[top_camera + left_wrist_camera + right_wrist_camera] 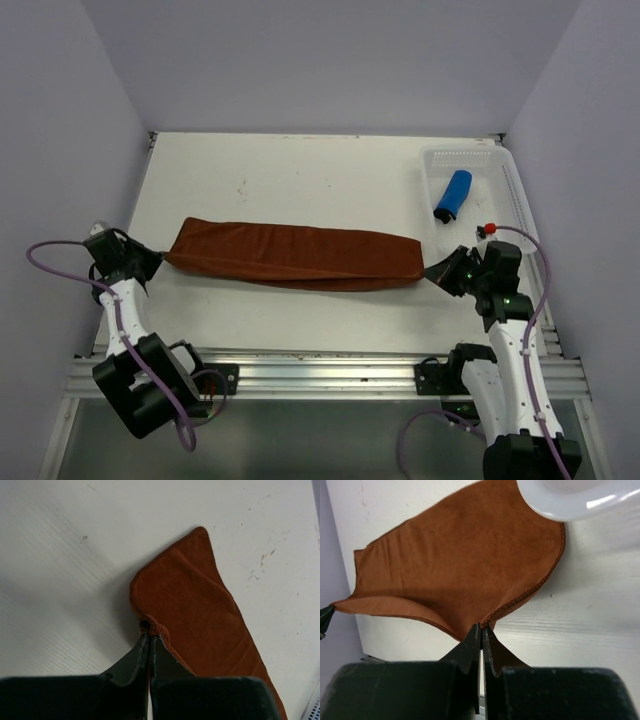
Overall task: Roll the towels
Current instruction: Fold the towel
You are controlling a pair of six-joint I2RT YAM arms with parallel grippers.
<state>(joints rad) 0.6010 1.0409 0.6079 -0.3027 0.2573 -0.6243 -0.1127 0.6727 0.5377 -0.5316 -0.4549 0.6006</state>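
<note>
The long rust-brown towel [295, 254] lies stretched left to right across the table, folded lengthwise. My left gripper [158, 257] is shut on its left near corner; the left wrist view shows the corner [150, 625] pinched at the fingertips, with the rust-brown towel [200, 615] running away from them. My right gripper [432, 272] is shut on the right near corner, and the rust-brown towel [465, 565] spreads ahead of it. The blue towel [454, 195] lies rolled up inside the white basket [505, 190].
The white mesh basket stands at the back right, close to the right gripper; its rim [570, 502] shows at the top of the right wrist view. Grey walls enclose the table on three sides. A metal rail [320, 365] runs along the near edge.
</note>
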